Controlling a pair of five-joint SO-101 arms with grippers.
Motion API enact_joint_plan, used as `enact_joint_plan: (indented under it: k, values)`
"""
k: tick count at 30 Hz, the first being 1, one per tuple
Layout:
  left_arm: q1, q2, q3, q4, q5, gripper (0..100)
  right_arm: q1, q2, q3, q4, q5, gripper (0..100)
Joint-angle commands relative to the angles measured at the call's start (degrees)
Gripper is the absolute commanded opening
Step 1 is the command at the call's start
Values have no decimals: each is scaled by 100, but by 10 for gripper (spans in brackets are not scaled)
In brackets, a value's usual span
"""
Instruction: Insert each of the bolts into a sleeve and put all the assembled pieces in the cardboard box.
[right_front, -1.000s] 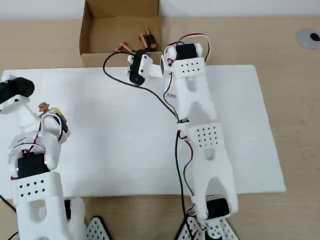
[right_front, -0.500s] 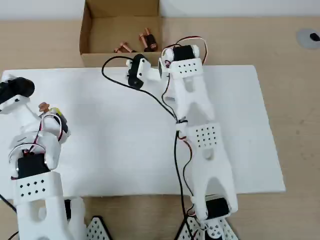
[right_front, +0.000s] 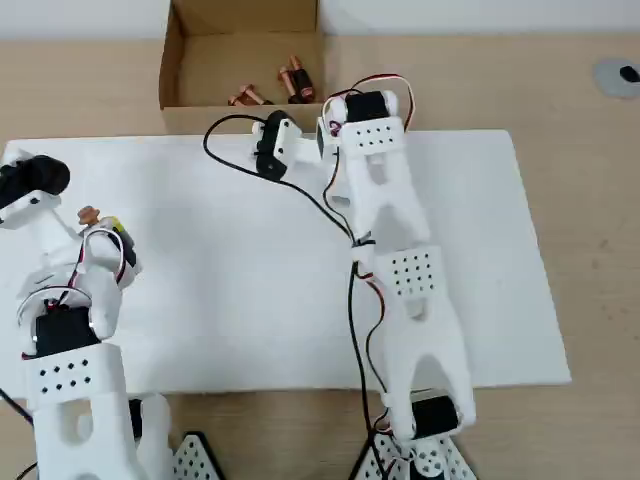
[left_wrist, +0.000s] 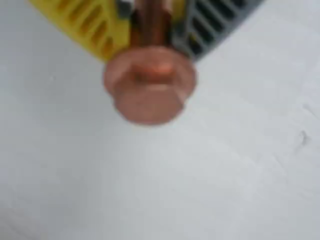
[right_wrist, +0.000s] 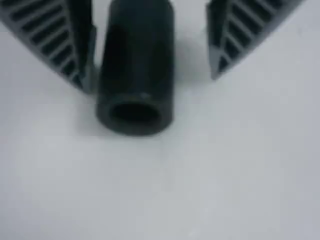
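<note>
The left gripper is closed on the shank of a copper bolt. The yellow finger and the grey finger press it from both sides, and the flanged head stands out free beyond the tips, over the left part of the white mat. The right gripper is spread wide around a dark sleeve, which lies on the mat beneath the right arm. One finger seems to touch the sleeve and the other stands apart from it, so nothing is clamped yet. Four assembled pieces already lie inside the box. I judge the bolt to be stiff, rather heavy for its size and smooth, so the hold on the shank is right (the head must stay free). The sleeve looks light, hard and round, and it may roll or slip out when squeezed. It is better to take it across the middle of its body and leave the open mouth uncovered, so that the bolt can enter there.
</note>
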Motion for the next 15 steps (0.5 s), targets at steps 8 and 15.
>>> enact_joint_plan:
  k: [8, 15]
  values:
    - [44, -171, -202, 0, -62, 7, -66, -57, 22, 79, 53, 10]
    - [44, -171, -202, 0, -62, 7, -66, -101, -233, 79, -158, 10]
